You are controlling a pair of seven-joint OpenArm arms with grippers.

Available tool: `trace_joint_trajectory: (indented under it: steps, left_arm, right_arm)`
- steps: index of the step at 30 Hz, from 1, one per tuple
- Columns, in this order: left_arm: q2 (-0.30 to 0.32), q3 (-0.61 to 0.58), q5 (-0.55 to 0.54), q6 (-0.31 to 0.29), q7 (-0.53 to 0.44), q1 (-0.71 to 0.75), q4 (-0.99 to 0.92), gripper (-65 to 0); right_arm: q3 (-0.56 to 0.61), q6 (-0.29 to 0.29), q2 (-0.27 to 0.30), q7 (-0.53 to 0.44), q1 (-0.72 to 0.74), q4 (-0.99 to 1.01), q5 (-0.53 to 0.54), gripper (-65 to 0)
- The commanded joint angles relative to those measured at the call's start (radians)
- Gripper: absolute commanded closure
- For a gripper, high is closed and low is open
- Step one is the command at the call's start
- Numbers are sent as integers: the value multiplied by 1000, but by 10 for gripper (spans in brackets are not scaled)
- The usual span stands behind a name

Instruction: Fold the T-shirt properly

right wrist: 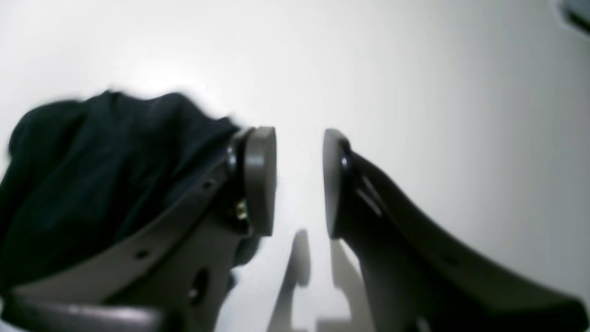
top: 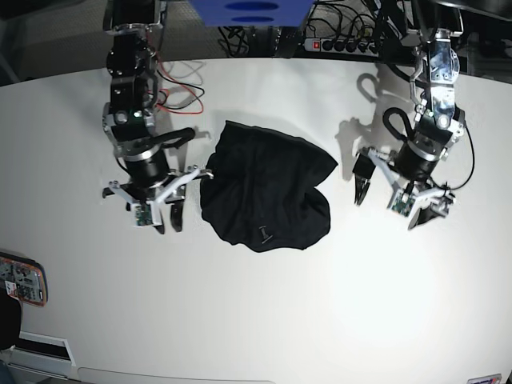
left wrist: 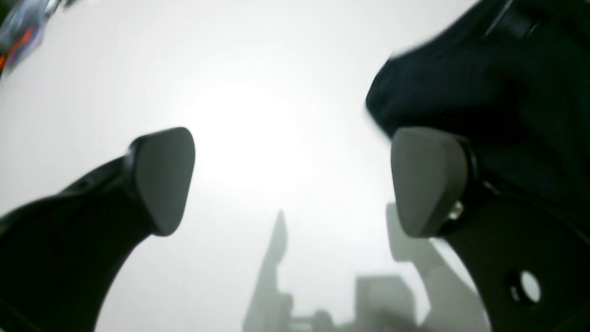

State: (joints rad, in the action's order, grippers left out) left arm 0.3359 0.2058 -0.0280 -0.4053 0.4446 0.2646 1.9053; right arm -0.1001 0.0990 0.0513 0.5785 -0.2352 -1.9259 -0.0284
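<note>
The black T-shirt [top: 264,192] lies in a crumpled heap on the white table [top: 256,320], between my two arms. In the base view my right gripper [top: 167,224] hangs just left of the heap. The right wrist view shows this gripper [right wrist: 296,180] open by a narrow gap, nothing between the pads, with the T-shirt [right wrist: 92,161] bunched beside its left finger. My left gripper [top: 387,210] sits right of the heap, apart from it. Seen from the left wrist, it [left wrist: 295,180] is wide open and empty, and the T-shirt [left wrist: 484,83] shows beyond its right finger.
A phone-like device [top: 20,280] lies at the table's left front edge. Red and black cables [top: 180,80] trail near the back left. A power strip [top: 336,44] and a blue box [top: 248,12] stand behind the table.
</note>
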Motion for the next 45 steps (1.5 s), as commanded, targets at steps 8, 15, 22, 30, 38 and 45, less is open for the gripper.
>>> trace_joint_trajectory:
  steps: [8,15,22,30,38,45]
  left_arm:
    - [-42,5,-8,3,-163,207,122,-650]
    - [-50,13,-6,3,-320,353,124,-650]
    - [-48,8,-5,3,-361,451,124,-650]
    - [-24,11,116,3,-708,536,13,-650]
    - [-27,5,273,3,-1165,559,-226,-650]
    - [-27,11,274,3,-1410,566,-312,-650]
  right_arm:
    - [-11,5,143,-417,-206,-19,6,-162]
    - [-99,5,143,-558,-362,-17,6,-162]
    - [-169,5,140,-727,-428,-8,8,-162]
    - [-264,5,138,-915,-484,23,8,-162]
    - [-310,5,138,-1161,-559,150,6,-162]
    - [-344,5,138,-1492,-628,319,6,-162]
